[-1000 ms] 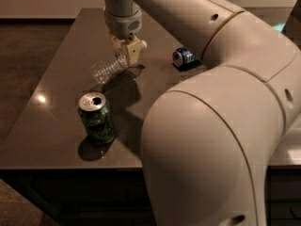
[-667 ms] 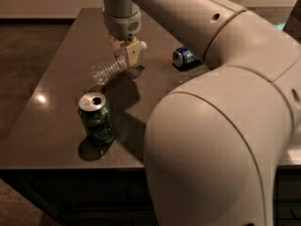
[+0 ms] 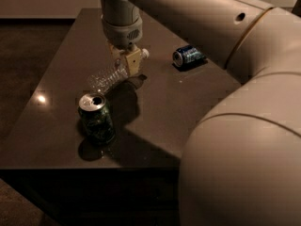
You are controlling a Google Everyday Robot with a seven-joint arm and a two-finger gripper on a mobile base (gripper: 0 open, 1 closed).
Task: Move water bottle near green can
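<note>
1. Water bottle (image 3: 107, 78): is held slanted over the dark table (image 3: 51, 140). Its base end points toward the green can, and its white cap (image 3: 145, 53) points up and away, toward the far side. The clear ribbed body catches faint glints. I can't make out the label band under my fingers.
2. My gripper (image 3: 128, 64): comes straight down on the bottle's neck end, just behind the cap. The jaws are drawn in narrow on either side of the bottle, gripping it. I can't tell whether the base is resting on the table or just clear of it.
3. Green can (image 3: 96, 119): upright, silver top with the tab hole showing, near the front edge. It sits close to the bottle's base end but apart from it.
4. Step in hand, by my reckoning: the carry, with the bottle gripped and nearly at the can.
5. Next move calls for a short, slow shift toward the green can, then set down and release. The base end leads, so it could tip the can if it swings.
6. Blue can (image 3: 187, 55): on its side, well apart to the far right, out of my path.
7. My own arm (image 3: 211, 13) fills the right side of the view.
</note>
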